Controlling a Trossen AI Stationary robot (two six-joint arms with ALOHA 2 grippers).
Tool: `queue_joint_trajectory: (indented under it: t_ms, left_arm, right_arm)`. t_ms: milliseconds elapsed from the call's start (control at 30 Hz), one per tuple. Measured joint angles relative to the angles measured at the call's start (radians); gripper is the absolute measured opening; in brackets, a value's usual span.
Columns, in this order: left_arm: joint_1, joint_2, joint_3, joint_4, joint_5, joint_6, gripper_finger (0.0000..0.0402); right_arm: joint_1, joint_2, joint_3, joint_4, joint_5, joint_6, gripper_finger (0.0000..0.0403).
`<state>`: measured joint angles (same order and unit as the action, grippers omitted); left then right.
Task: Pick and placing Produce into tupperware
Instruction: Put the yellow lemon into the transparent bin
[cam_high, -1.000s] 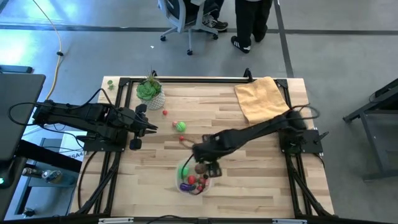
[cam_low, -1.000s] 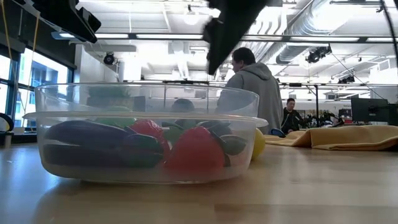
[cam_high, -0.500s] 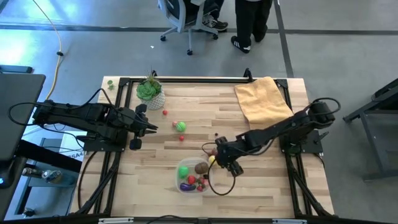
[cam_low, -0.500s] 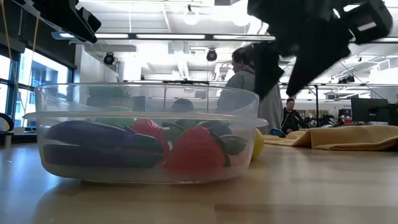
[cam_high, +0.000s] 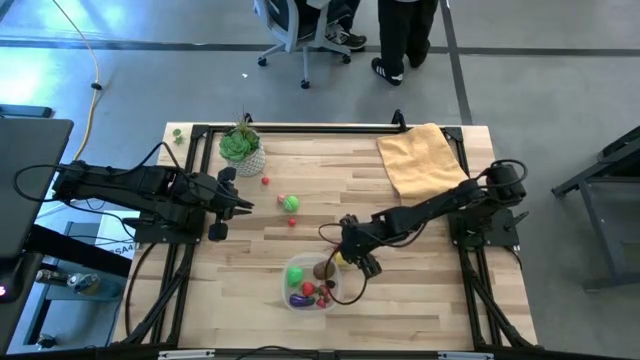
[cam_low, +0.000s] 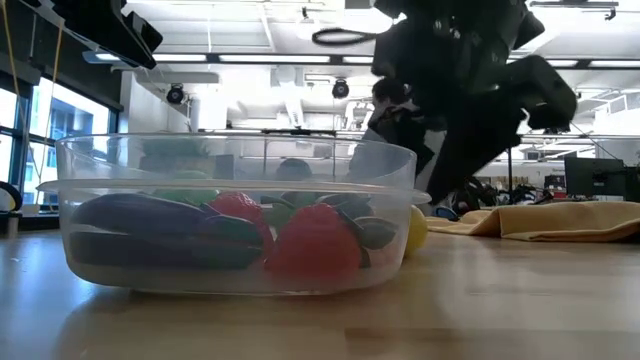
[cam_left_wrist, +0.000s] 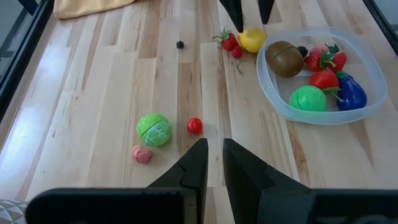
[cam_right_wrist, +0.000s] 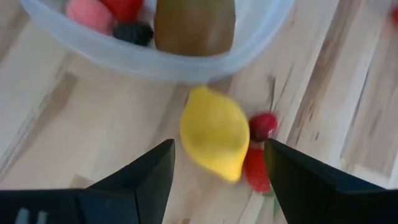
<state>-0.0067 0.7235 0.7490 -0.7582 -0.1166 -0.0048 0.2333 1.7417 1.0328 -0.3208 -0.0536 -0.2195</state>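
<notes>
- Right wrist view: right gripper (cam_right_wrist: 214, 163), jaws spread, hangs over the yellow lemon (cam_right_wrist: 215, 134) lying just beside the clear tupperware (cam_right_wrist: 186, 65).
- Left gripper (cam_high: 240, 205), jaws nearly pressed together, waits near the plant pot (cam_high: 241, 148).

Bench (cam_high: 420, 290): pale wood planks, smooth, satin sheen. Tupperware (cam_left_wrist: 273, 93): clear glossy plastic. Lemon (cam_right_wrist: 214, 134) and kiwi (cam_right_wrist: 194, 25): smooth plastic, slight shine. Yellow cloth (cam_high: 420, 160): soft, matt, wrinkled. Frame rails (cam_high: 300, 128): black matt metal.

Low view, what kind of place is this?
Probably a robotics lab in an open office: exposed ceiling ducts, people at desks beyond the wooden table, and an office chair nearby.
</notes>
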Motion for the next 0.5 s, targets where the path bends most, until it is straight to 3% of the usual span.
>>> queue_joint_trajectory:
  t_ms: [500]
  left_arm:
    - [0.0,0.0,0.0,0.0,0.0,0.0,0.004]
  right_arm:
    - [0.0,0.047,0.002,0.049,-0.045,-0.014,0.0206]
